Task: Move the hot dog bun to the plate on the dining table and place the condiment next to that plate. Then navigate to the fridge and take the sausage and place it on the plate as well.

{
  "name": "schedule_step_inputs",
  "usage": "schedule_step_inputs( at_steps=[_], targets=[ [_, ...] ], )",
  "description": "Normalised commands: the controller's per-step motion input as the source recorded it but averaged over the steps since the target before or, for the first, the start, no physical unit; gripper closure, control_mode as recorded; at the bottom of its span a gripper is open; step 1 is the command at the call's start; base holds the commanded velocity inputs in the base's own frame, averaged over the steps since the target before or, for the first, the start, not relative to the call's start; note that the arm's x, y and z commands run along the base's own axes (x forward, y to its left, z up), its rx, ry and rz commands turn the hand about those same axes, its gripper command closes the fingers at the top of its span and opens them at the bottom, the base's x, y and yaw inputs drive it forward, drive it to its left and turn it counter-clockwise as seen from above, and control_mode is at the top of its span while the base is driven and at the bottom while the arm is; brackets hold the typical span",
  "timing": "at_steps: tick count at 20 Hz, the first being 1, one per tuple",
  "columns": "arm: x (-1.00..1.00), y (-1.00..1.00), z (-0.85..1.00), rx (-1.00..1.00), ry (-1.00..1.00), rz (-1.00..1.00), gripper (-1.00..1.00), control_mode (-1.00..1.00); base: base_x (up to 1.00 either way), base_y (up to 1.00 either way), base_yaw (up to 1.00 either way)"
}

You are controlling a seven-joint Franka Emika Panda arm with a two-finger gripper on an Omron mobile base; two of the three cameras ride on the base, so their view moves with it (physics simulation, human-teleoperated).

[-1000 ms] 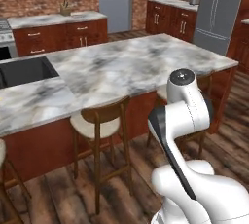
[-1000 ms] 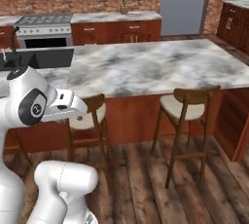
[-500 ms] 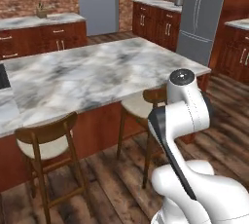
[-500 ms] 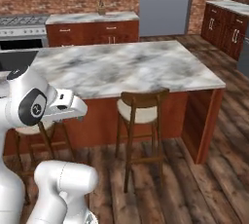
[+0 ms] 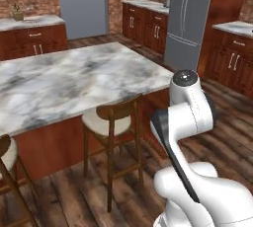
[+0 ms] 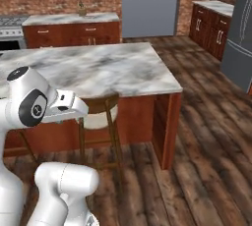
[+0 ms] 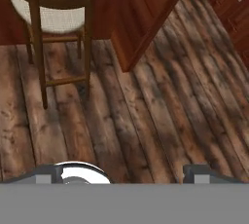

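The dining table is a marble-topped island with a reddish wood base. Its right end lies ahead of me. The grey fridge stands shut beyond that end, and also appears at the right edge of the right base view. My gripper hangs over the wooden floor beside the island's corner. It is open, its fingertips wide apart with nothing between them. The hot dog bun, plate, condiment and sausage are out of view.
A wooden stool with a pale seat stands under the island's near edge, close to my arm. Red-brown cabinets with marble tops line the far walls. Open plank floor runs from the island's end to the fridge.
The whole picture has slid left, so the camera has moved right along the island. The black sink has left the views and the fridge looks larger. The gripper stays open.
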Motion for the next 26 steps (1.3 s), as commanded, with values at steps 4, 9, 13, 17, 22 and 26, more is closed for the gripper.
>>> schedule_step_inputs(
  at_steps=[4,9,13,17,22,26],
  targets=[
    [0.00,0.00,0.00,0.00,0.00,0.00,-1.00,1.00,0.39,-1.00,0.00],
    [0.00,0.00,0.00,0.00,0.00,0.00,-1.00,1.00,0.63,-1.00,0.00],
    [0.00,0.00,0.00,0.00,0.00,0.00,-1.00,1.00,0.81,-1.00,0.00],
    [0.00,0.00,0.00,0.00,0.00,0.00,-1.00,1.00,0.98,-1.00,0.01],
    [0.00,0.00,0.00,0.00,0.00,0.00,-1.00,1.00,1.00,-1.00,0.03],
    [0.00,0.00,0.00,0.00,0.00,0.00,-1.00,1.00,1.00,-1.00,0.03]
  ],
)
